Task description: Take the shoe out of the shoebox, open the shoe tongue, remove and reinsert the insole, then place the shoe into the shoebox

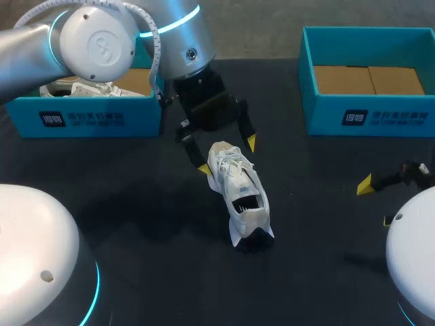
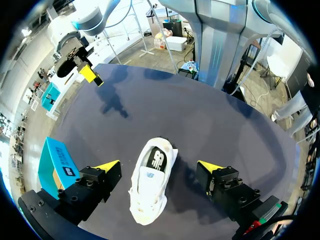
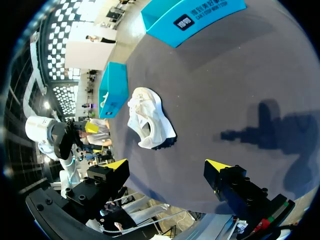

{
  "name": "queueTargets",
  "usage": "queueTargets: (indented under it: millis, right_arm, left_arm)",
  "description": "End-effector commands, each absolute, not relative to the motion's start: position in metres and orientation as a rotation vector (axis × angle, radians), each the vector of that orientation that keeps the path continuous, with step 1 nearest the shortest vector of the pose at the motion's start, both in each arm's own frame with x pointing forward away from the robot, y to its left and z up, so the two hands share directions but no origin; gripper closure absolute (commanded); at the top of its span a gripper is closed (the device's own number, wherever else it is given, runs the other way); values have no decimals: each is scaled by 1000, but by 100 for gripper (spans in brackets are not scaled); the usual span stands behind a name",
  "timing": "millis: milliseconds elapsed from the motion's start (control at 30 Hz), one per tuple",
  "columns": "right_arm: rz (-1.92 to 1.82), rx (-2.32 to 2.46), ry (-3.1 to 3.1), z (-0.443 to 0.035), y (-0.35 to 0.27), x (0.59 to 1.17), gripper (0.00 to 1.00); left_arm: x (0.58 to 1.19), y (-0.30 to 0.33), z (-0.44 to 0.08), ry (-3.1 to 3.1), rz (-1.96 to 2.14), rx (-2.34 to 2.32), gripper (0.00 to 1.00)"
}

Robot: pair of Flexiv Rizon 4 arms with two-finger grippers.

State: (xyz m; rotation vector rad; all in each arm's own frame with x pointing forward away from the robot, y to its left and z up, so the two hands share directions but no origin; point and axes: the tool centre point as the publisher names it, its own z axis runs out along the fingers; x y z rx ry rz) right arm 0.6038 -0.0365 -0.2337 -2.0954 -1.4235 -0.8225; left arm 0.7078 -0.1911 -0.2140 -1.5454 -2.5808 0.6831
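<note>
A white sneaker (image 1: pixel 239 193) lies on the dark table near the middle, heel toward the near side, its opening and dark sole showing. My left gripper (image 1: pixel 228 154) hangs open over the shoe's toe end, a yellow-tipped finger on either side and apart from it; in the left wrist view the sneaker (image 2: pixel 151 180) sits between the wide-apart fingers of the left gripper (image 2: pixel 160 167). My right gripper (image 1: pixel 377 202) stands open at the right, well above the table, with nothing in it; from the right gripper (image 3: pixel 170 166) the sneaker (image 3: pixel 149 120) lies well ahead.
A teal shoebox (image 1: pixel 88 109) at the back left holds another white shoe. A second teal shoebox (image 1: pixel 367 78) at the back right shows only its cardboard floor. In the left wrist view my right gripper (image 2: pixel 85 67) shows far ahead.
</note>
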Motion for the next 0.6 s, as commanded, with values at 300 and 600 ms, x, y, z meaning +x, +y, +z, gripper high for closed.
queueTargets:
  millis: [300, 600]
  right_arm:
    - [-835, -2109, -1421, -228, -38, 592, 0]
    - [-835, -2109, -1421, -228, -38, 592, 0]
  left_arm:
    - [680, -193, -223, -3053, 407, -907, 0]
    - [670, -192, -223, -3099, 369, -278, 0]
